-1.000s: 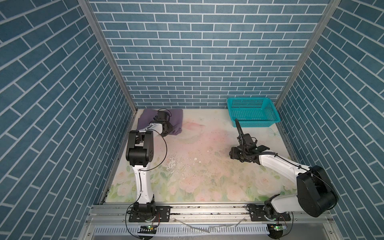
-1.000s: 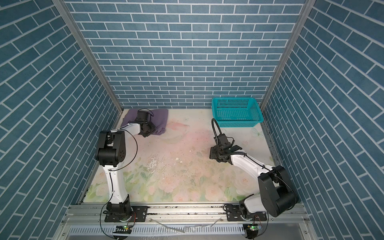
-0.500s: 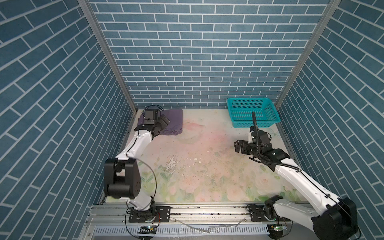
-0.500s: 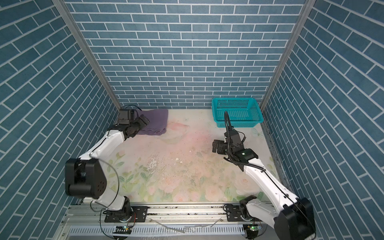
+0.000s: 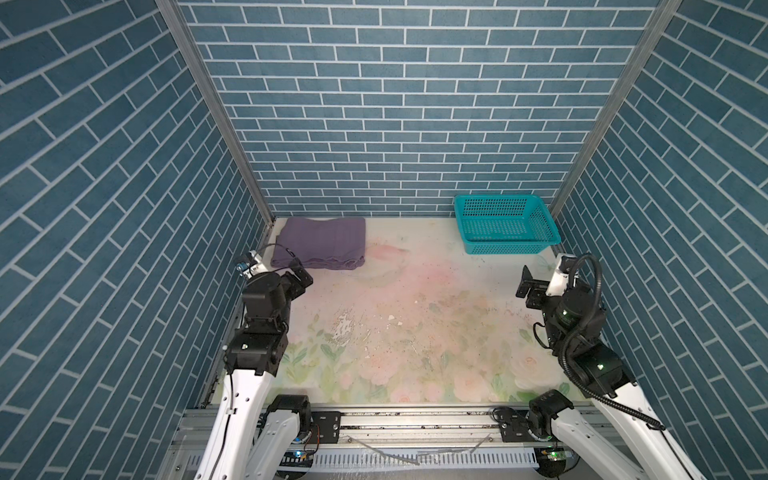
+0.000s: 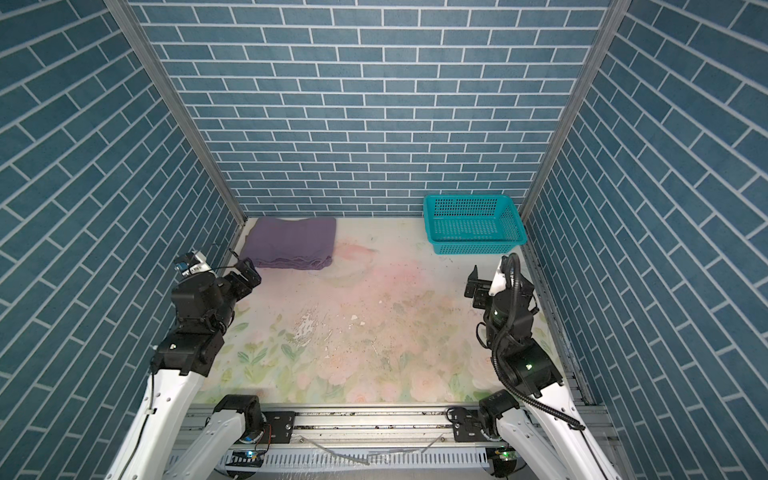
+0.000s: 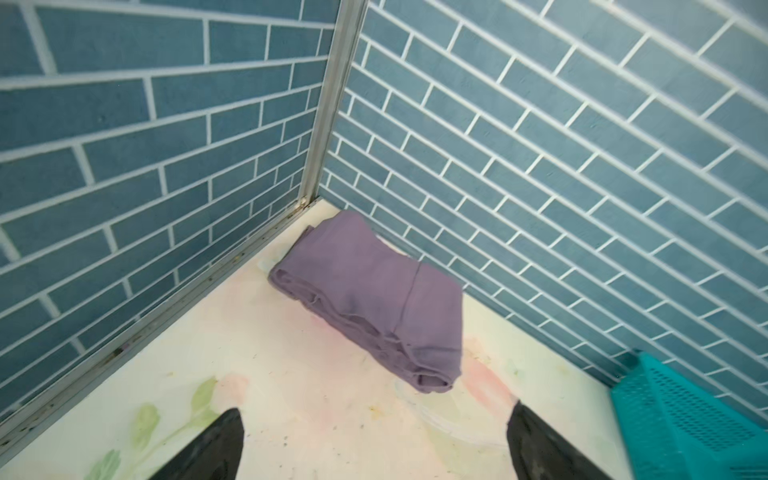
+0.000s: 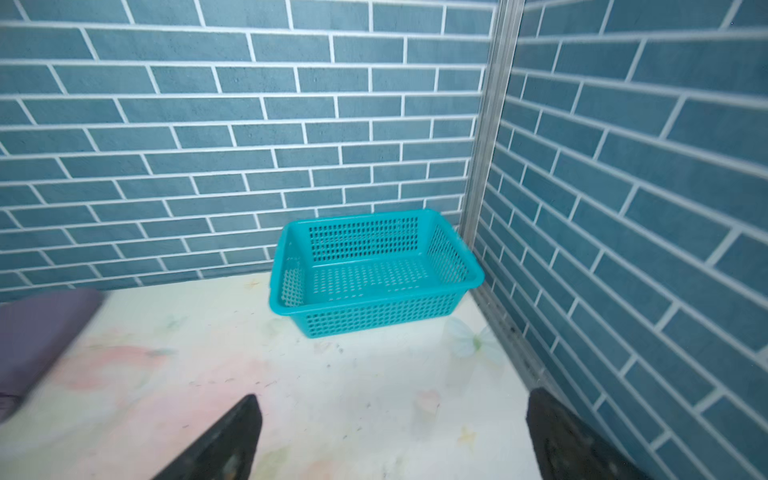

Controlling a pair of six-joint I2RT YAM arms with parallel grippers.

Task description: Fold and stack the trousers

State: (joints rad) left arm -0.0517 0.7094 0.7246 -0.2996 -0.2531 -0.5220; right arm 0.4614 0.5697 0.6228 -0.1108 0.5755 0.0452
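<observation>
The trousers (image 5: 320,243) are a dusty-purple folded bundle lying flat in the far left corner of the table in both top views (image 6: 293,243). The left wrist view shows their layered fold edges (image 7: 374,299). They sit blurred at the edge of the right wrist view (image 8: 37,328). My left gripper (image 5: 297,280) hovers just in front of the bundle, apart from it, open and empty (image 7: 374,409). My right gripper (image 5: 525,286) is by the right wall, in front of the basket, open and empty (image 8: 393,395).
A teal mesh basket (image 5: 507,242) stands empty in the far right corner (image 8: 374,320). The floral table mat (image 5: 415,311) has scuffs and small specks in the middle. Blue brick walls close in the left, back and right.
Both arms pulled back toward the near edge and their side walls. The left gripper came off the trousers, which now lie uncovered. Both grippers opened wide.
</observation>
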